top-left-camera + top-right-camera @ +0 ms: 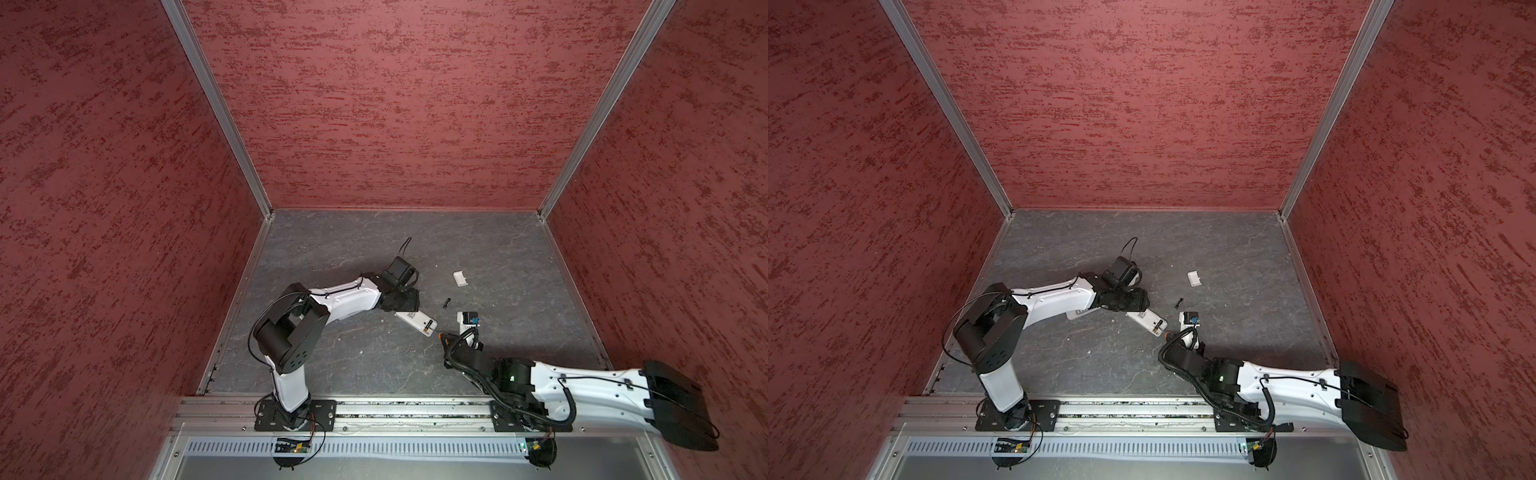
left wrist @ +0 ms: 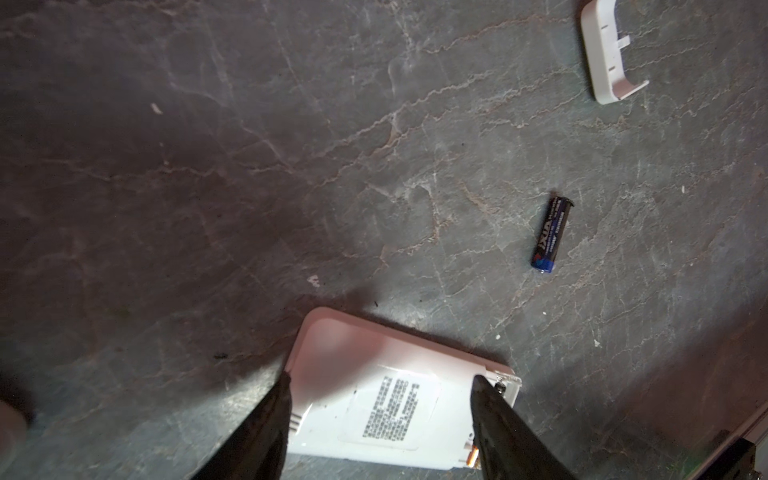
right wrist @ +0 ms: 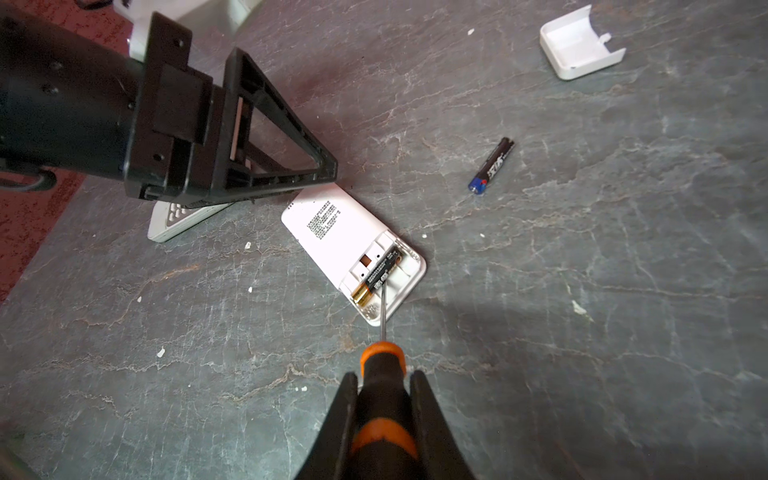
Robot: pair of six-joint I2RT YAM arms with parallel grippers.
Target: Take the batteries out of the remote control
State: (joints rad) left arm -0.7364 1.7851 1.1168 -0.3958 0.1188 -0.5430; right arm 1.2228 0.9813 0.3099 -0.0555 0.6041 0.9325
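L gripper (image 2: 382, 380): jaws set wide above label end of remote (image 3: 332, 237), not against its edges, in wrist view. Not clamped yet; remote lies loose on worktop (image 3: 582, 291), back side up.

R gripper (image 3: 384, 390): pinched tight on screwdriver (image 3: 380, 353) handle. Shaft angles down into the open battery bay; tip meets seated battery (image 3: 380, 272) about mid-length. That cell lies across the bay, and the slot next to it is empty.

Loose battery (image 3: 492, 164) is out on worktop, well apart from remote. Cover (image 3: 577, 50) lies further off, hollow side up.

Risks, as judged:
- Tip sits at the cell's side, not under an end, so a lever move may skid over the sleeve and jab bay wall or contact.
- L has no hold on remote yet; a hard pry at the bay could pivot or tip remote.
- Too much force and the cell may pop out and roll off.
- Smooth handle could twist in R grip under side load.
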